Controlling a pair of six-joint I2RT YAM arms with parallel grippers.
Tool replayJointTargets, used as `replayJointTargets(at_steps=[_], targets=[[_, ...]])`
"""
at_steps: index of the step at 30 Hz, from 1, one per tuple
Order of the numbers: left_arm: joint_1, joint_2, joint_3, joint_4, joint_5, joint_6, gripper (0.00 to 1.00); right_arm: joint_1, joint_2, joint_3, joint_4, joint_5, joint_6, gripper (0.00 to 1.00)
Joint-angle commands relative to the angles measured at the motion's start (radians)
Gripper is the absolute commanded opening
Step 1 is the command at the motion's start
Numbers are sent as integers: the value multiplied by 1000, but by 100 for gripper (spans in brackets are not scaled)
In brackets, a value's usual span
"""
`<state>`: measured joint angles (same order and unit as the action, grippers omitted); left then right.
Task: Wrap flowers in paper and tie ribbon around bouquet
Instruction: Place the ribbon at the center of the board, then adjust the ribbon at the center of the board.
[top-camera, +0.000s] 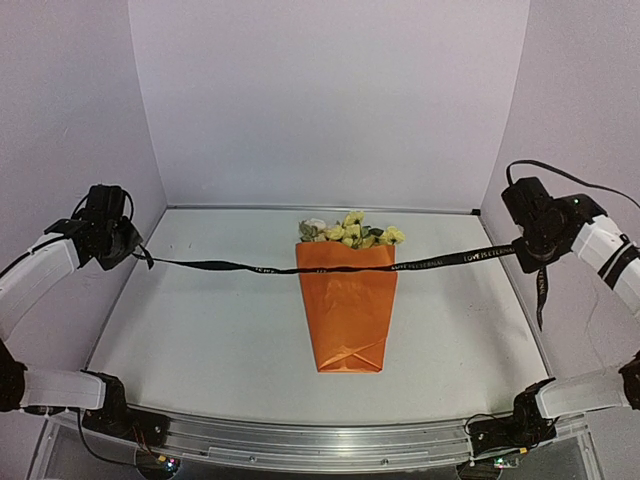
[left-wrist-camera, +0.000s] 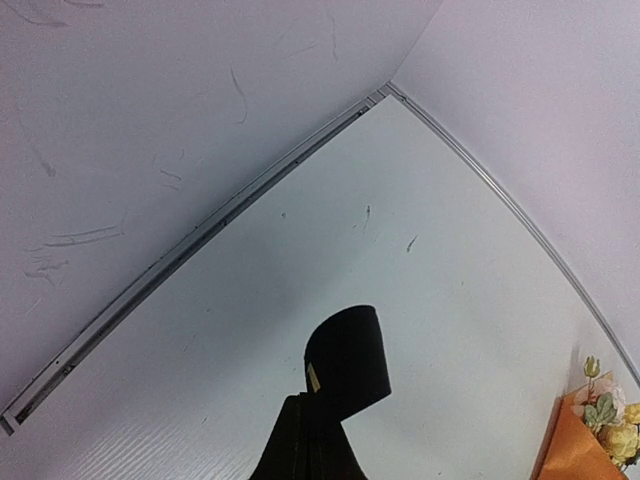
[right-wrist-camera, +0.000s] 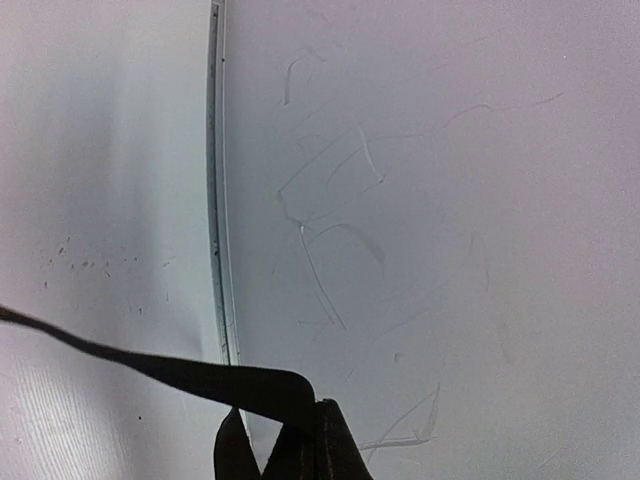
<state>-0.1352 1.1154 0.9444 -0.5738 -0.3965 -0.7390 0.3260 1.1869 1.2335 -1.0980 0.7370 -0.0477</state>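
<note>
Orange paper (top-camera: 345, 325) cone, so one bouquet (top-camera: 347, 290), lies mid-tabletop (top-camera: 200, 340), yellow flowers (top-camera: 352, 232) poking out, stems hidden. One black ribbon (top-camera: 230, 266) runs taut, its middle visible across the cone, ends pinched tight in left jaws and right jaws.

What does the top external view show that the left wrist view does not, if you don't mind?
Only top external: the ribbon stretched from left gripper to right gripper, with the whole bouquet midway.
Clearer in left wrist: the ribbon's end folded over above the left gripper, and scuffs on the wall.
Both: the flowers, orange paper and the table.
</note>
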Motion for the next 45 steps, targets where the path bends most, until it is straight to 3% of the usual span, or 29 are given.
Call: replayJointTargets(at_steps=[1, 10, 20, 24, 28, 33, 35, 40, 45], targets=[[5, -18, -42, -4, -26, -42, 0, -4, 52, -72, -25, -84, 3, 0], [8, -70, -208, -65, -191, -131, 0, -48, 249, -235, -8, -191, 197, 0], [21, -68, -285, -70, -257, -189, 0, -91, 303, -256, -37, -240, 254, 1], [21, -68, -293, -69, -236, -216, 11, -91, 309, -267, -41, -299, 259, 15], [20, -75, -297, -79, -224, -235, 40, -90, 290, -281, -54, -376, 287, 32], [20, -116, -290, -90, -191, -240, 48, -90, 254, -296, -68, -410, 318, 58], [21, -128, -276, -93, -178, -228, 59, -90, 247, -282, -95, -400, 322, 66], [20, -140, -226, -44, -70, -111, 74, -90, 201, -226, -173, -456, 327, 75], [20, -154, -195, 84, 158, 19, 81, -88, 158, -187, -156, -728, 344, 83]])
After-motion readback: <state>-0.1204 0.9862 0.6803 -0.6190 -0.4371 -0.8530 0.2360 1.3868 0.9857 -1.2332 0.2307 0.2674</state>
